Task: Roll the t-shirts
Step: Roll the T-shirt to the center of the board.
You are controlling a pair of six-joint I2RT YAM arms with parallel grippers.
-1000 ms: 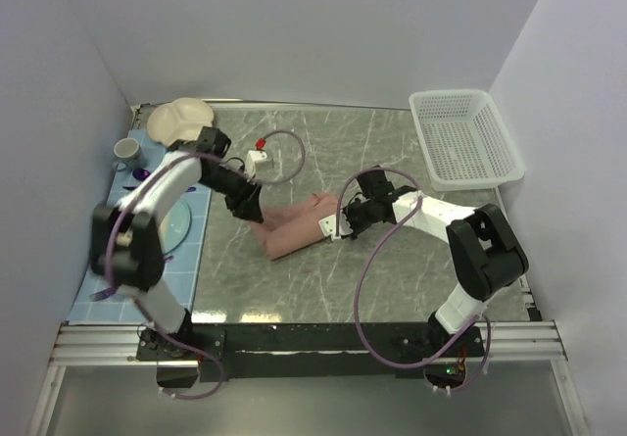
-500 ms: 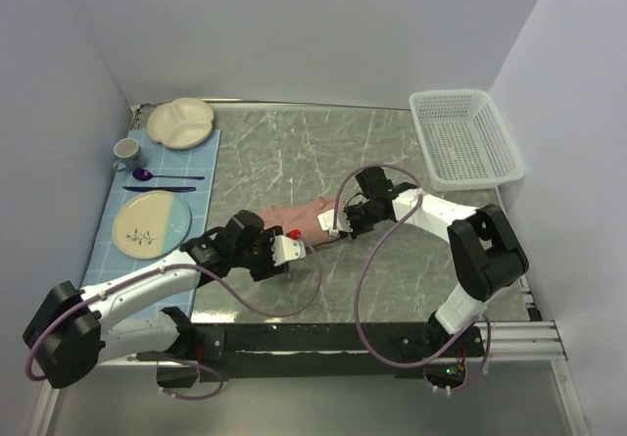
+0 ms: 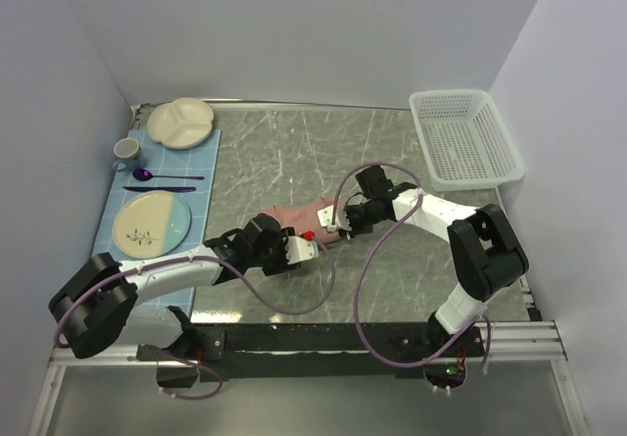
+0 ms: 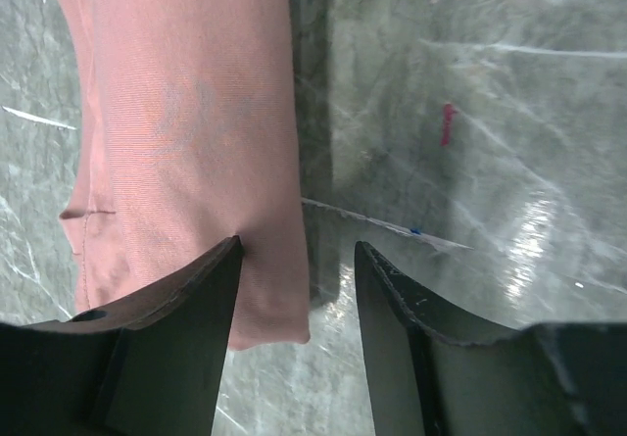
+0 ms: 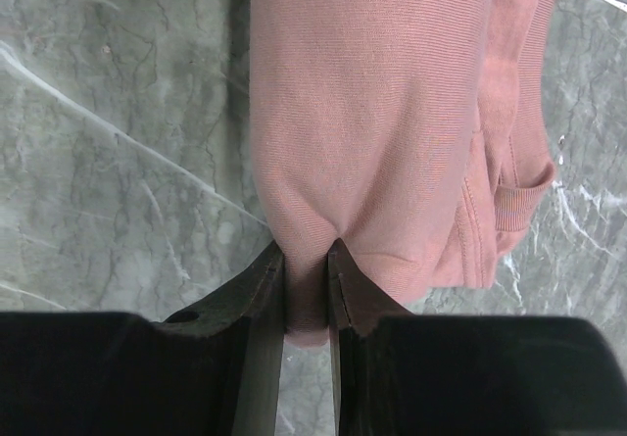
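The salmon-pink t-shirt lies as a folded strip on the grey marble table, between my two grippers. In the left wrist view the t-shirt fills the upper left. My left gripper is open at one end of the strip: one finger rests over the cloth's edge, the other over bare table. In the top view the left gripper sits at the strip's near side. My right gripper is shut on a pinched fold of the t-shirt; it shows at the strip's right end in the top view. The chest print is hidden.
A white basket stands at the back right. A blue placemat along the left edge holds a cream divided plate, a mug, a purple spoon and a pale blue plate.
My left arm has swung from the back left round to the near side and come up to the shirt's near edge. The shirt now lies flatter. My right gripper has kept its hold.
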